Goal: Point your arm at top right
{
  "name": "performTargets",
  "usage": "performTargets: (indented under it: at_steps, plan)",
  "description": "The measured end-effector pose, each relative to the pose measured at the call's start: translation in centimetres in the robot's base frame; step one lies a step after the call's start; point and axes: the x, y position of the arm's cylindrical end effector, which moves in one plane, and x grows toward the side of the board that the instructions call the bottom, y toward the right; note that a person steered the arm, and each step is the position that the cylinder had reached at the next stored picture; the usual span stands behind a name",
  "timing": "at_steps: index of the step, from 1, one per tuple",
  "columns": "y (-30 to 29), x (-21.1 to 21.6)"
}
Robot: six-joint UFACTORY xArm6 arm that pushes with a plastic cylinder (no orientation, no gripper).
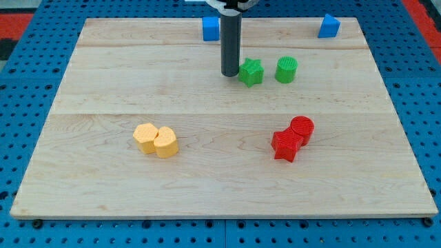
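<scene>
The tabletop's [103, 103] top-right corner, marked by the blue triangular block [329, 26], lies up and well to the view's right of the tool's tip [229, 74], which holds nothing and rests just left of the green star block [251, 71].

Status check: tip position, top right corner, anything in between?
My tip down, just left of green star. Top right holds blue triangle. Green star and green cylinder sit toward that side.
</scene>
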Motion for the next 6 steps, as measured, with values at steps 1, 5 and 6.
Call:
performTargets:
  at_steps: [1, 5, 6]
  plan:
    - [1.4, 0.1]
    - [2.2, -5.2]
    - [6.2, -6.4]
